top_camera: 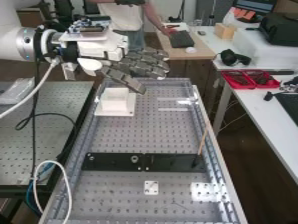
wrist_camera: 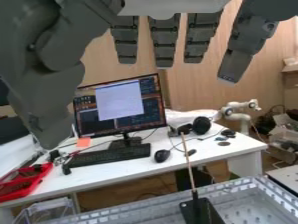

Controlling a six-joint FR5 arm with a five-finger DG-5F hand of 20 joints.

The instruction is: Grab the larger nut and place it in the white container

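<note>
Nearest the wrist camera, the dark grey hand (top_camera: pixel 141 66) is wide, its fingers (wrist_camera: pixel 164 42) straight and spread, its thumb (wrist_camera: pixel 50 107) well apart from them. In the high view, left to right: the smaller nut (top_camera: pixel 91 158) stands on the flat black bar (top_camera: pixel 113 164); the square white container (top_camera: pixel 116 103) sits farther along the bench, below the hand and near the thumb's line; the larger nut stands on the bar; a thin stick (top_camera: pixel 202 141) rises beyond; red trays (top_camera: pixel 249 80) lie on the white desk (top_camera: pixel 258 106).
</note>
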